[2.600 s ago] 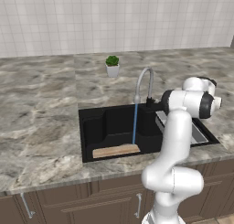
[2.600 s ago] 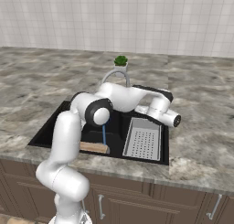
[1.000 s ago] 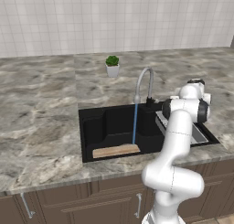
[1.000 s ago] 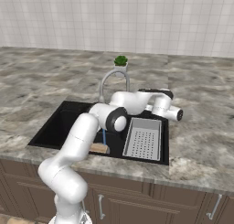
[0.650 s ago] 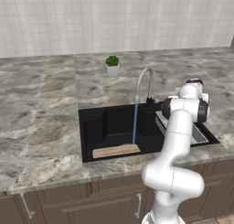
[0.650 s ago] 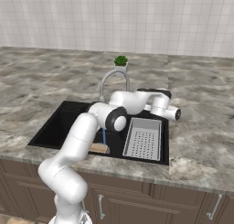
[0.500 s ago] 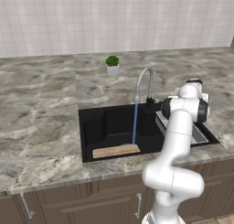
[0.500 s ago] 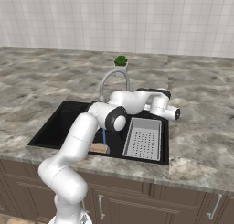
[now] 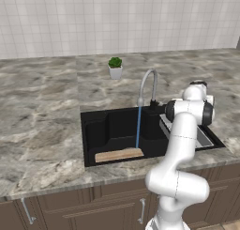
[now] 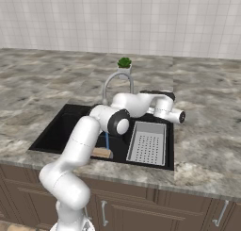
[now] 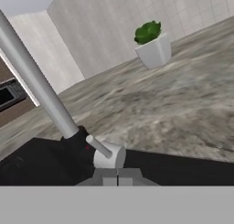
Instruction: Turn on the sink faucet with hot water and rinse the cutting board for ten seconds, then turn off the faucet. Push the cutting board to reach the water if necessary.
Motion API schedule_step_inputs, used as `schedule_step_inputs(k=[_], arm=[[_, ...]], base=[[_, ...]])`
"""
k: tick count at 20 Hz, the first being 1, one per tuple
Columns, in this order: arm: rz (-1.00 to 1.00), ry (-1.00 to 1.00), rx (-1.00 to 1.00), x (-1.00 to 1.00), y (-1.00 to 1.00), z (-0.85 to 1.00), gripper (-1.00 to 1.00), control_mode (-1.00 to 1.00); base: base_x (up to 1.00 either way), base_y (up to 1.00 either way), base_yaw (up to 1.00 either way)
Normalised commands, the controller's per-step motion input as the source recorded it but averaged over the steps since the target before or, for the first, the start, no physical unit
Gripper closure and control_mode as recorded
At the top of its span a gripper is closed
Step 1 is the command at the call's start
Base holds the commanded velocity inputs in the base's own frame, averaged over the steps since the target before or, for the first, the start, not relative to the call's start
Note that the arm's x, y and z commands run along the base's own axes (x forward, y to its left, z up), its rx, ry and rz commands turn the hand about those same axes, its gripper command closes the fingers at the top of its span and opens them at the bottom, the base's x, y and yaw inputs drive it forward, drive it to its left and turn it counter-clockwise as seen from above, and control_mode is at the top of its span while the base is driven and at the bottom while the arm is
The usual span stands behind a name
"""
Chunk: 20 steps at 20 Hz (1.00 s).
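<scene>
The claw (image 11: 117, 178) sits at the bottom centre of the hand view with its 2 tips pressed together and nothing between them. Just above the tips stands the small grey handle (image 11: 104, 152) of the faucet (image 9: 148, 86), a short lever on a rounded knob beside the dark base. If the tips touch the knob is hard to tell, because its lower edge sits right on top of them in the picture.

In the left base view the faucet arches at the centre of the frame, and the water (image 9: 138, 126) falls from it as a thin blue line into the sink (image 9: 97, 130). The stream ends at the right end of the cutting board (image 9: 119, 155), which lies flat along the front wall of the basin, in the lower middle of the frame.

In the right base view the arm hides most of the board; only a small tan corner (image 10: 101, 152) shows below the elbow. The grey drainer tray (image 10: 147, 142) lies right of it. A small potted plant (image 9: 115, 67) stands on the worktop (image 9: 40, 107) behind the faucet, well apart.
</scene>
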Motion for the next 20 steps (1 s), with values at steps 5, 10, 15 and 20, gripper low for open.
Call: schedule_step_inputs(k=[5,10,15,20], arm=[[0.0,0.0,-0.04,0.07,0.0,0.0,1.0,-1.0],[0.0,0.0,-0.06,0.05,0.14,0.0,1.0,-1.0],[0.0,-0.06,-0.06,0.0,0.27,0.0,1.0,-1.0],[-0.06,-0.08,-0.06,0.0,0.14,0.0,1.0,-1.0]], base=[[0.0,0.0,0.0],[0.0,0.0,0.0],[0.0,0.0,0.0],[0.0,0.0,0.0]])
